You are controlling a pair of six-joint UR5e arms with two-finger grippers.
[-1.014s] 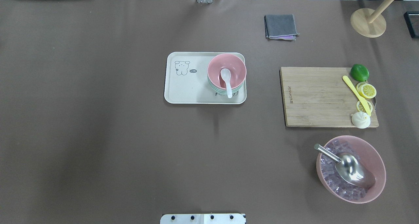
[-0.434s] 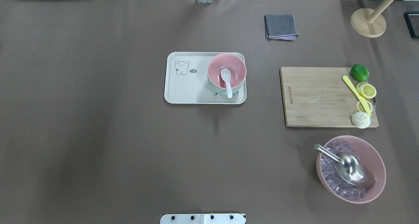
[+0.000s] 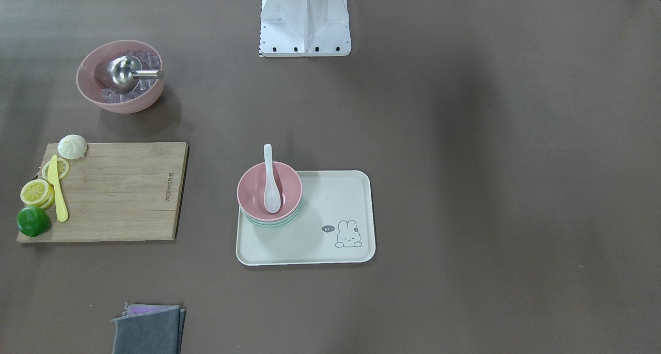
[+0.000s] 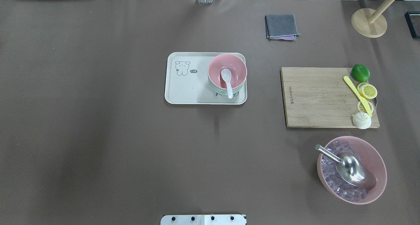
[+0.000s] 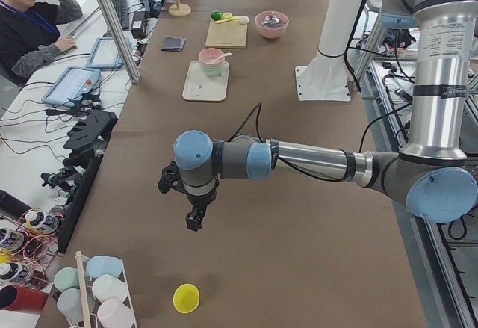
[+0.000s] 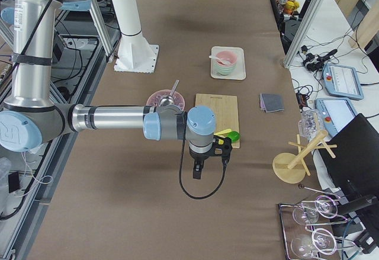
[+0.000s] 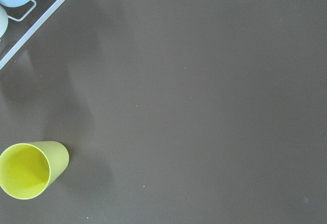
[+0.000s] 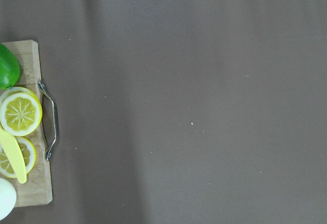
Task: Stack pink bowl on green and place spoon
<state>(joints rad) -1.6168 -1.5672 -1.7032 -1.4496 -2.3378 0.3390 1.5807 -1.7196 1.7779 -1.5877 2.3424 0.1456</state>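
Front view: your pink bowl (image 3: 253, 188) sits in the green bowl (image 3: 272, 225) mid-frame, spoon (image 3: 271, 196) inside, at the left end of the tray (image 3: 330, 199); cutting board (image 3: 119, 188) far left. Left side view: left gripper (image 5: 193, 222) points down, lower middle, yellow cup (image 5: 186, 297) lower in frame. Right side view: right gripper (image 6: 197, 171) points down, centre. Fingers apart or together? Can't tell for either.

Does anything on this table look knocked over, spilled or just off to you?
Nothing stands out. The pink bowl sits level in the green bowl on the tray. The spoon rests inside it, handle over the rim. The ice is all within its big bowl. Nothing is tipped or spilled.
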